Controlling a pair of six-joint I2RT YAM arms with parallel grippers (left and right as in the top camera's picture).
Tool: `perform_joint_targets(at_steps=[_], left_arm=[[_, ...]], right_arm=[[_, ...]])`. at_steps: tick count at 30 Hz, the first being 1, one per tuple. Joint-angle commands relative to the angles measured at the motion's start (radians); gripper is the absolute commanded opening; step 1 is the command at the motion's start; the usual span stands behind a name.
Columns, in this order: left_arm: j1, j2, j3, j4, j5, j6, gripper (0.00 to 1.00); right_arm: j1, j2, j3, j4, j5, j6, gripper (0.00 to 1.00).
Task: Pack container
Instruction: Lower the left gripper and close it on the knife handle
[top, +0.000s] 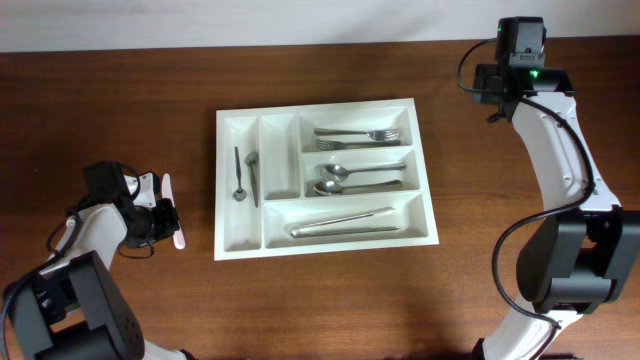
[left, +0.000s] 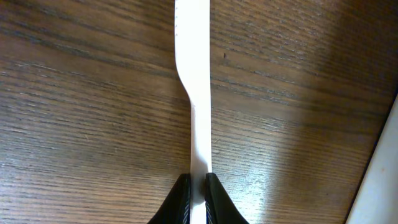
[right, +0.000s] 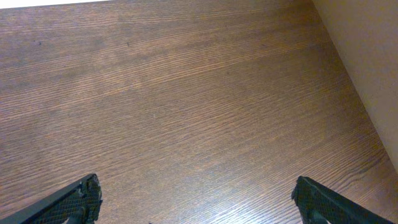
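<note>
The container (top: 228, 240) is a white cutlery tray at mid table, holding forks (top: 357, 135), spoons (top: 355, 178), knives (top: 342, 222) and small spoons (top: 245, 175). Its white edge shows at the right of the left wrist view (left: 380, 180). My left gripper (top: 168, 218) is left of the tray and shut on a white plastic utensil (top: 173, 210), low over the table. In the left wrist view the jaws (left: 198, 196) clamp its flat handle (left: 198, 87); its far end is out of frame. My right gripper (right: 198, 202) is open and empty over bare wood at the back right.
The tray's second narrow upright compartment (top: 281, 158) holds nothing. A pale wall (right: 367, 56) borders the table's far edge beside my right gripper. Dark wooden tabletop (top: 330, 300) surrounds the tray.
</note>
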Motion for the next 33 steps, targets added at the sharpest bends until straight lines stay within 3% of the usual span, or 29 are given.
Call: perform_joint_targets(at_steps=[1, 33], left_arm=[[-0.003, 0.026, 0.002, 0.006, -0.018, -0.033, 0.02], [-0.003, 0.026, 0.022, 0.06, 0.033, -0.051, 0.02]], right_arm=[[-0.008, -0.005, 0.006, 0.0, 0.004, 0.008, 0.99], [-0.008, -0.005, 0.006, 0.0, 0.004, 0.008, 0.99]])
